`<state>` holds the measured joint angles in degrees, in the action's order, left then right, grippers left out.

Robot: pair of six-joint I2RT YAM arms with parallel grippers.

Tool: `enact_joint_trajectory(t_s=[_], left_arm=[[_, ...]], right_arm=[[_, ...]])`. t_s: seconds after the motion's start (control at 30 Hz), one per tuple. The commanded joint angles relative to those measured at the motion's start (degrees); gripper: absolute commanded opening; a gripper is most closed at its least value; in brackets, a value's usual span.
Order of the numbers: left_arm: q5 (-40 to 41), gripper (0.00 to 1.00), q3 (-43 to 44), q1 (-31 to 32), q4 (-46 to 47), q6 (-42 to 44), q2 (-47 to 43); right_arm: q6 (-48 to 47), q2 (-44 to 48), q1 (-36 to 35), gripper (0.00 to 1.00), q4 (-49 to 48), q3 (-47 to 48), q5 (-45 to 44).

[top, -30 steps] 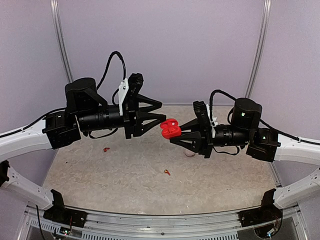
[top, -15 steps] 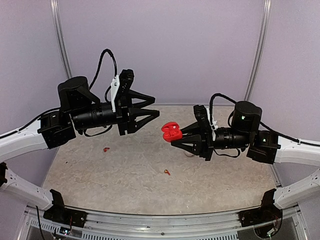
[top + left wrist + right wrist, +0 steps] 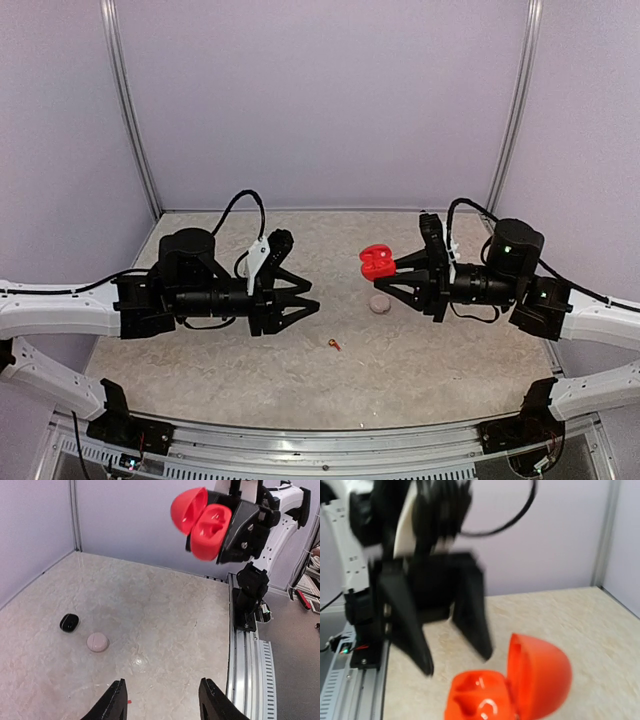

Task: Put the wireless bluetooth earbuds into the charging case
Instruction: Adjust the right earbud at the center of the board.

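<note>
My right gripper (image 3: 392, 268) is shut on the open red charging case (image 3: 377, 262), holding it above the table with the lid flipped up. In the right wrist view the case (image 3: 510, 692) fills the lower middle, and its two wells look empty. A tiny red-orange earbud (image 3: 334, 345) lies on the table in front of the two arms. My left gripper (image 3: 308, 302) hangs well above the table to the left of the case, open, with nothing between its fingers (image 3: 116, 700). From the left wrist the red case (image 3: 202, 517) shows at the upper right.
A pale round case (image 3: 379, 304) lies on the table under the red case, and it shows again (image 3: 97, 642) beside a black round case (image 3: 69, 623). A metal rail (image 3: 250, 670) runs along the near table edge. Walls close the back and sides.
My left arm has come down, its gripper still well above the table. My right arm has pulled the red case to the right and slightly back.
</note>
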<state>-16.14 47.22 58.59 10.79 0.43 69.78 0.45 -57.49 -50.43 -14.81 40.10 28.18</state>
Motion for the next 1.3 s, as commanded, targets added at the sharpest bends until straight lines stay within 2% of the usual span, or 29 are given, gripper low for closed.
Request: enact_joint_trajectory(t_s=[0.0, 0.2, 0.6, 0.9, 1.27], left_arm=[[7.72, 0.49, -3.95, -0.29, 7.12, -9.79, 0.61], [15.85, 0.51, -6.86, -1.11, 5.00, -24.95, 3.17], [23.44, 0.50, 6.85, 3.64, -14.12, -43.78, 23.33], [19.32, 0.47, 11.52, 3.78, -14.56, -46.89, 32.58], [18.56, 0.46, 17.75, 2.56, -17.37, -44.03, 40.41]], right_arm=[[4.12, 3.79, 2.95, 0.09, -1.56, -2.67, -0.70], [5.44, 6.11, 4.69, 0.09, -0.32, -4.85, -1.85], [6.31, 8.00, 5.18, 0.09, 1.72, -6.16, -3.38], [5.80, 8.55, 5.26, 0.10, 2.33, -6.26, -3.76], [4.64, 8.37, 5.33, 0.09, 3.02, -6.24, -3.97]])
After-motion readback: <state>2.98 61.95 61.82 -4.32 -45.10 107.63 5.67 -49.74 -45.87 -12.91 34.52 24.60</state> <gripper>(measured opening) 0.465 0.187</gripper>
